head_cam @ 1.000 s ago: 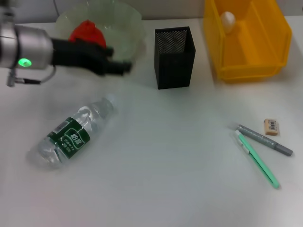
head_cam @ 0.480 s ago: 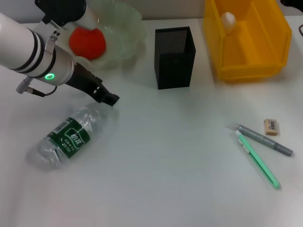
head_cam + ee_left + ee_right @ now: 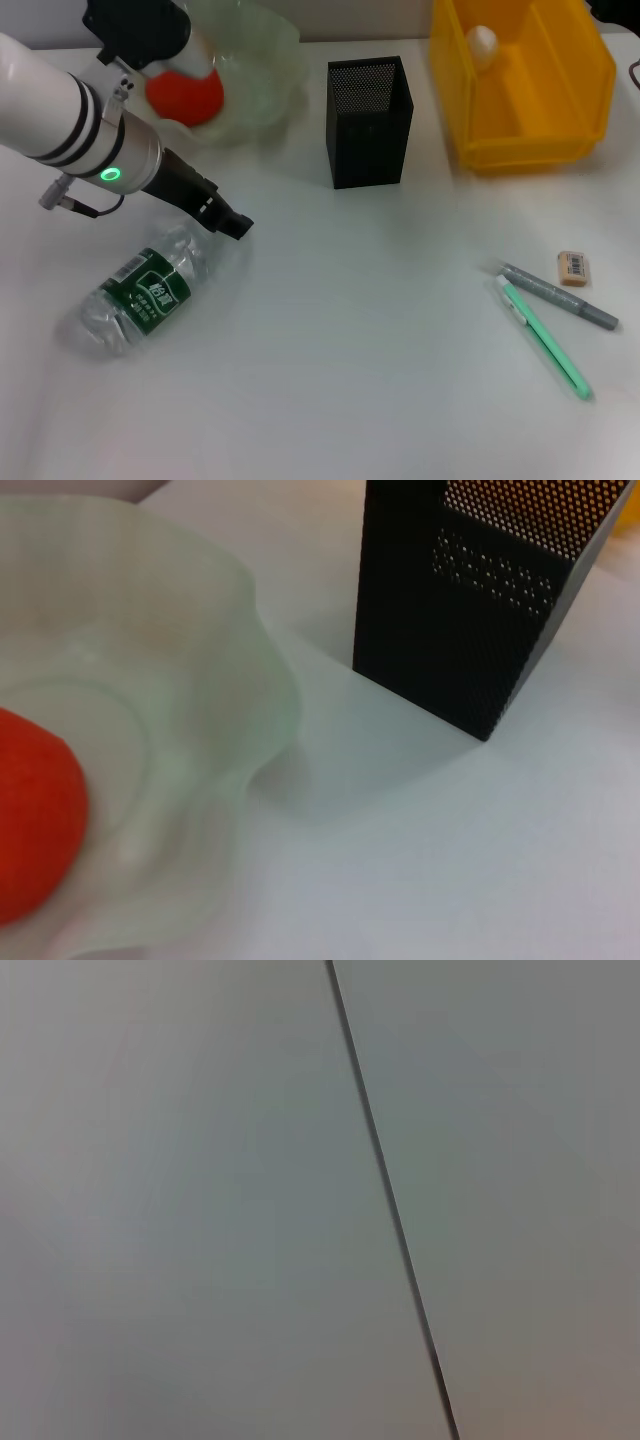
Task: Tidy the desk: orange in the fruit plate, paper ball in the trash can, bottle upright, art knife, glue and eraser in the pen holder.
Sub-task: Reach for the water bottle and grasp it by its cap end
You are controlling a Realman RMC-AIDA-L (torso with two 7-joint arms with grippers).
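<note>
The orange point(image 3: 185, 92) lies in the pale-green fruit plate point(image 3: 272, 62) at the back left. Both show in the left wrist view, the orange point(image 3: 30, 820) and the plate point(image 3: 250, 690). The bottle point(image 3: 145, 288) lies on its side at the front left, cap toward the back right. My left gripper point(image 3: 233, 222) hovers just beyond the cap end. The paper ball point(image 3: 483, 42) sits in the yellow trash can point(image 3: 590, 90). The black mesh pen holder point(image 3: 368, 120) stands between plate and bin. The eraser point(image 3: 573, 268), a green art knife and a grey glue stick lie at the right.
The pen holder point(image 3: 470, 610) stands close beside the plate in the left wrist view. The right wrist view shows only a plain grey surface with a dark seam. The white desk stretches open between the bottle and the pens.
My left arm has swung from beside the fruit plate down and toward me. Its gripper now sits by the bottle's cap. The bottle has not moved.
</note>
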